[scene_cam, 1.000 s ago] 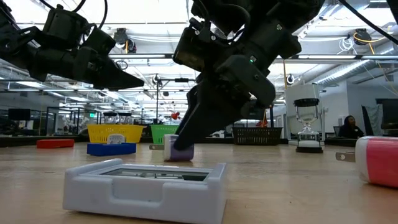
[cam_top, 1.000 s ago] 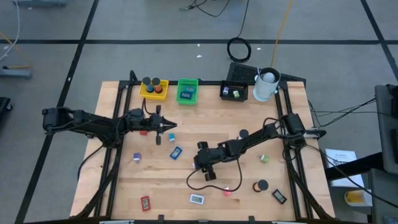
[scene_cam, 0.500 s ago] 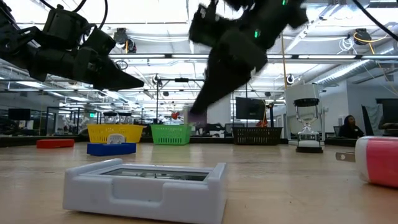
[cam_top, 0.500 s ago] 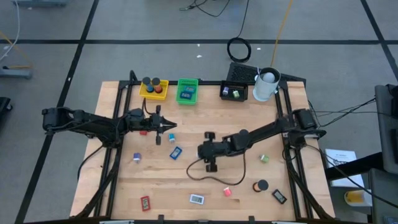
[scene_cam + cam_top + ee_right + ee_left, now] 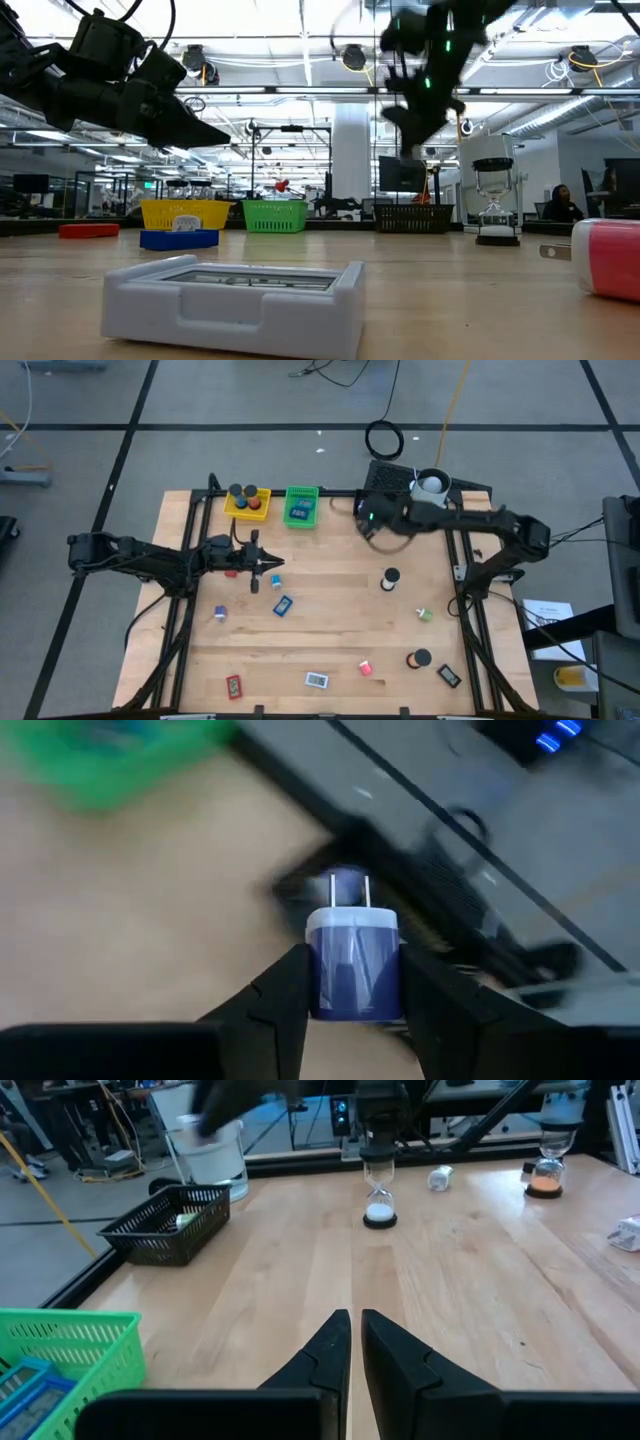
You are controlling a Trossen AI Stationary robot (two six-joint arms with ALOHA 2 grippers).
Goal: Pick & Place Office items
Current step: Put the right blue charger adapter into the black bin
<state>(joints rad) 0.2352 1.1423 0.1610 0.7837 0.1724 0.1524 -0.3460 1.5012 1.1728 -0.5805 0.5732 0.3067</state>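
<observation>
My right gripper [image 5: 365, 517] hangs in the air at the far side of the table, beside the black tray [image 5: 381, 508], shut on a small purple plug adapter [image 5: 352, 965] with a white top and two metal prongs. My left gripper [image 5: 268, 566] hovers shut over the left middle of the table, its fingers [image 5: 335, 1342] holding nothing. Loose office items lie flat on the wood: a blue piece [image 5: 282, 604], a purple bit [image 5: 219, 613], a red piece [image 5: 233, 685], a white-framed piece [image 5: 316, 680] and a green bit [image 5: 425, 615]; an hourglass with black ends stands upright. My right gripper pinches the adapter's two side faces [image 5: 320, 982] between its two fingers [image 5: 278, 992]. The prongs [image 5: 350, 890] point away from the gripper, past the fingertips. The adapter is lifted clear of the table.
A yellow tray [image 5: 247, 502] and a green tray [image 5: 301, 506] stand along the far edge, and a white cup [image 5: 430, 485] to the right of the black tray. An hourglass [image 5: 390, 579] stands right of centre. A black frame rail [image 5: 470, 620] runs down the right side.
My right gripper has lifted the purple adapter off the middle of the table and swung fast up and toward the far edge, over to the black tray, rolling and tipping its wrist on the way. The adapter now hangs clear of the table.
</observation>
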